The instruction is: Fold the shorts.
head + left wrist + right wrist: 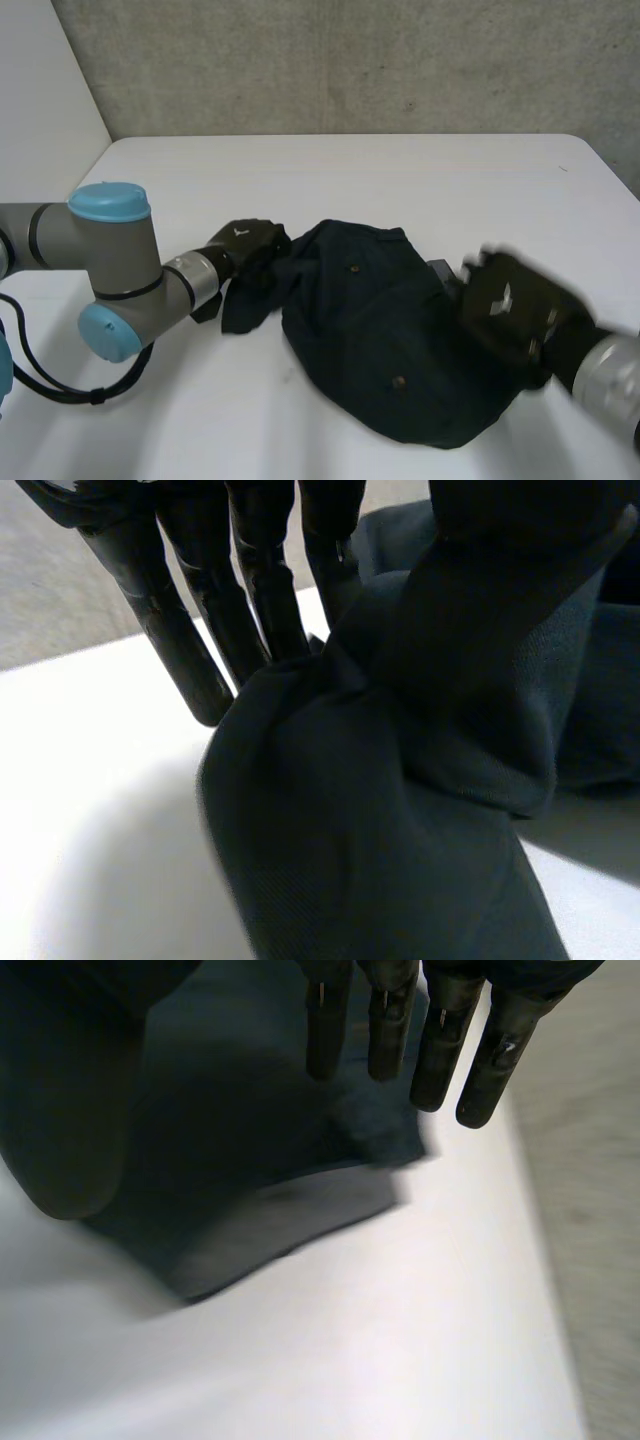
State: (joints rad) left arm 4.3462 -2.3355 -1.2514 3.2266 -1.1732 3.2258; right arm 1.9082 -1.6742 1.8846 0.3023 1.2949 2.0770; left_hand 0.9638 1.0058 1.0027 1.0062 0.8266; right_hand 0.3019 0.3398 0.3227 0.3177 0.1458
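The dark navy shorts (380, 340) lie bunched in a rounded heap on the white table (350, 170). My left hand (243, 243) is at the heap's left edge, where a narrow flap of cloth sticks out. In the left wrist view the shorts (380, 830) gather up into a ridge pinched between the fingers (180, 630) and the thumb. My right hand (510, 300) hovers over the heap's right edge. In the right wrist view its fingers (440, 1050) are straight and apart from the thumb, above a corner of the shorts (250, 1130), holding nothing.
My left arm's elbow (110, 260) lies low over the table at the near left. A grey concrete wall (350, 60) stands behind the table's far edge. In the right wrist view, the grey wall (600, 1210) shows past the table's edge beside the fingertips.
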